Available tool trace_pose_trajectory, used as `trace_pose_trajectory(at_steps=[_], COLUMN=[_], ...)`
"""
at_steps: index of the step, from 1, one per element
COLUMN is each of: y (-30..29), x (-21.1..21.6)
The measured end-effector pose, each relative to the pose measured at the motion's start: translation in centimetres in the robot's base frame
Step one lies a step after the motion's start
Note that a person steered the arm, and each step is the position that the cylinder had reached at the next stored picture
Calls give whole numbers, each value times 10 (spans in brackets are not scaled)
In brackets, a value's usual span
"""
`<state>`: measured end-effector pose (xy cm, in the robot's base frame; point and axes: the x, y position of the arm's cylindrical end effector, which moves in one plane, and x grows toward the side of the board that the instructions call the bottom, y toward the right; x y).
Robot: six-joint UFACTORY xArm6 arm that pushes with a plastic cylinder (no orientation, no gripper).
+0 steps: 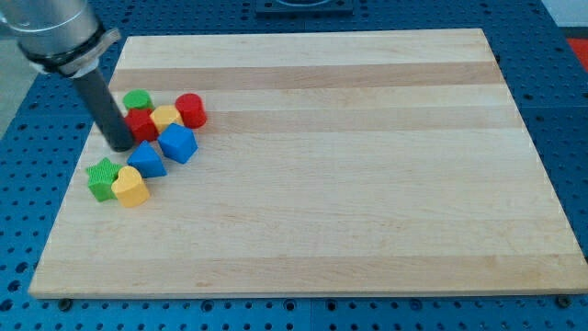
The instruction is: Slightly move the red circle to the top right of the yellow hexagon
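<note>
The red circle [191, 109] stands at the view's upper left of the wooden board, touching the right side of the yellow hexagon [166, 117]. My tip [121, 145] rests on the board to the left of the cluster, beside a red block [141, 124] and below left of the green circle [138, 100]. The rod rises up to the view's top left.
A blue block [178, 143] and a blue triangle-like block [147, 159] lie below the hexagon. A green star [103, 177] and a yellow heart-like block [130, 187] sit near the board's left edge [69, 198].
</note>
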<state>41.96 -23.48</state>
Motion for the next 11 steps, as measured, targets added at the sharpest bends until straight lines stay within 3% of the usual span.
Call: trace_pose_trajectory(at_steps=[2, 5, 7, 9, 11], y=[20, 112, 136, 163, 163], x=[-7, -45, -45, -100, -122])
